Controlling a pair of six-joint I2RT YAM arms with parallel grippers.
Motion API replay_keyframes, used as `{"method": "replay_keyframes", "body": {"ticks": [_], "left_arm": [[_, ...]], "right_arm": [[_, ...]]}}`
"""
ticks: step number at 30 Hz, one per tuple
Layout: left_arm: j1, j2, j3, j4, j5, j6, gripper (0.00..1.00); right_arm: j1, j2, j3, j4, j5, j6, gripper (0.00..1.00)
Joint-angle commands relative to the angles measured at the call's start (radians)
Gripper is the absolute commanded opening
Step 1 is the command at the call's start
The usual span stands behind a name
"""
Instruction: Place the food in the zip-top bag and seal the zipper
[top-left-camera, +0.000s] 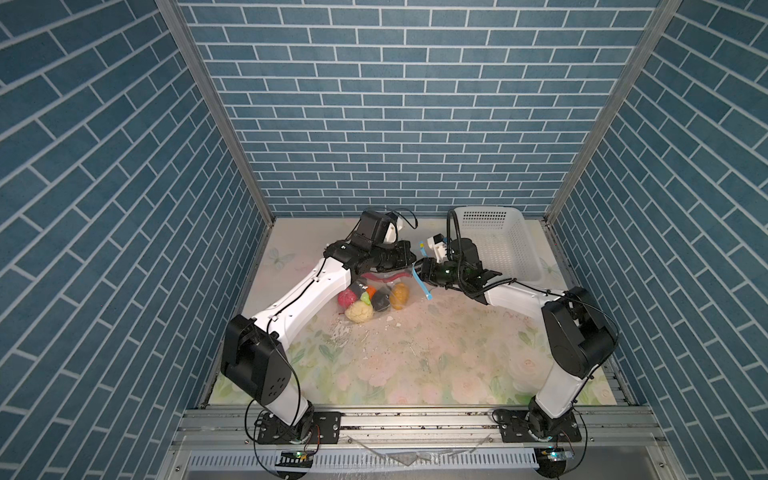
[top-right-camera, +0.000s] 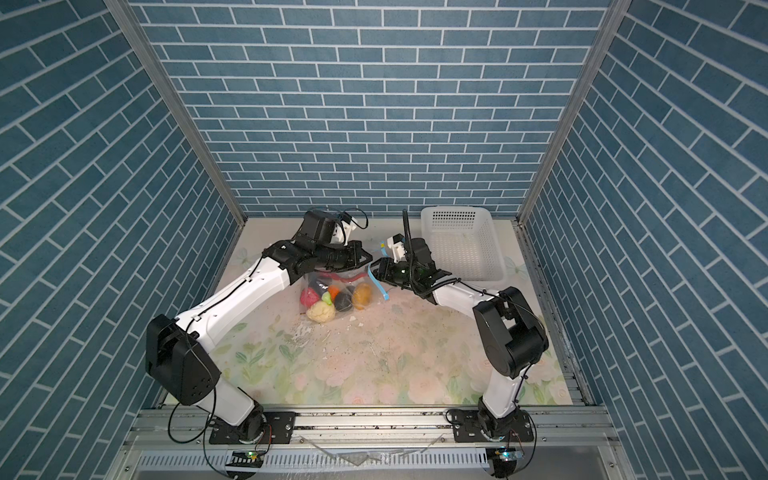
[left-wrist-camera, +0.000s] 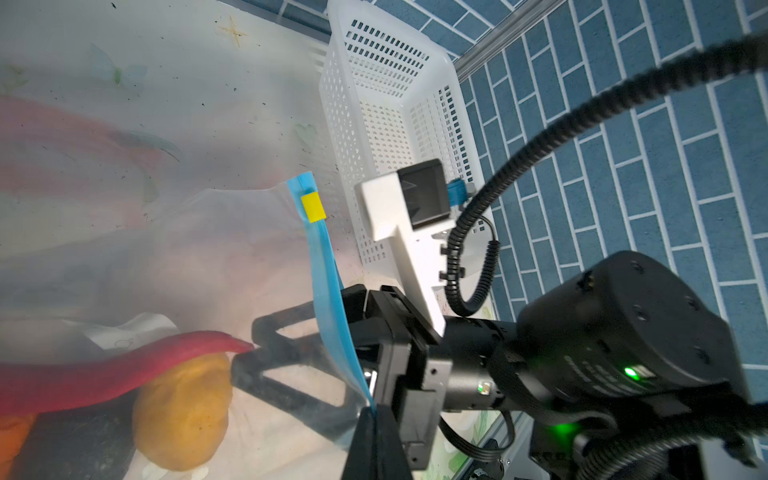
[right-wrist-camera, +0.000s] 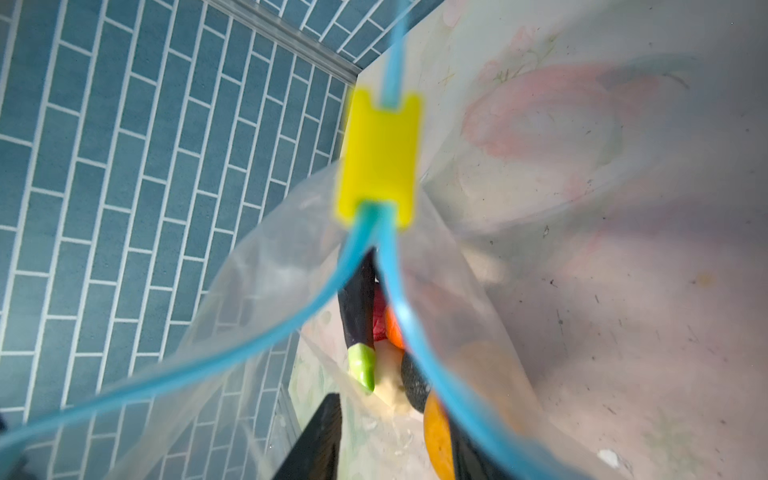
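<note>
Looks like a robot lab test cell: printed brick walls (top-left-camera: 395, 104) on aluminium posts (top-left-camera: 213, 104), a floral-covered bench (top-left-camera: 415, 365), two arms (top-left-camera: 299, 299) bolted to a metal rail (top-left-camera: 415, 419) at the front, exposed cables (top-left-camera: 298, 390) and lit boards (top-left-camera: 296, 458) below.

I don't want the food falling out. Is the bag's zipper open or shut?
Open. In the right wrist view the zipper splits into two blue strips past the yellow slider, food showing between them.
</note>
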Motion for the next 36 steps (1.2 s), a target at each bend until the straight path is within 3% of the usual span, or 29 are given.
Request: {"method": "replay_keyframes", "body": {"ticks": [1, 7, 14, 23, 30, 36], "left_arm": [[0.014, -0.022, -0.007, 0.008, -0.007, 0.009, 0.03], [0.021, -0.011, 0.002, 0.009, 0.005, 0.008, 0.03], [0.024, -0.01, 0.003, 0.011, 0.006, 0.007, 0.03], [0.026, -0.005, 0.002, 0.009, 0.006, 0.007, 0.03], [0.027, -0.005, 0.001, 0.007, 0.007, 0.007, 0.04], [0.027, -0.004, 0.001, 0.008, 0.006, 0.006, 0.04]], "right_arm": [[-0.006, -0.095, 0.073, -0.25, 0.096, -0.174, 0.49], [-0.005, -0.184, 0.117, -0.476, 0.199, -0.285, 0.5], [-0.034, -0.226, 0.099, -0.595, 0.305, -0.234, 0.49], [-0.095, -0.15, 0.052, -0.481, 0.201, -0.113, 0.49], [-0.096, -0.093, 0.049, -0.429, 0.147, -0.08, 0.32], [-0.096, -0.069, 0.044, -0.43, 0.144, -0.081, 0.32]]}}
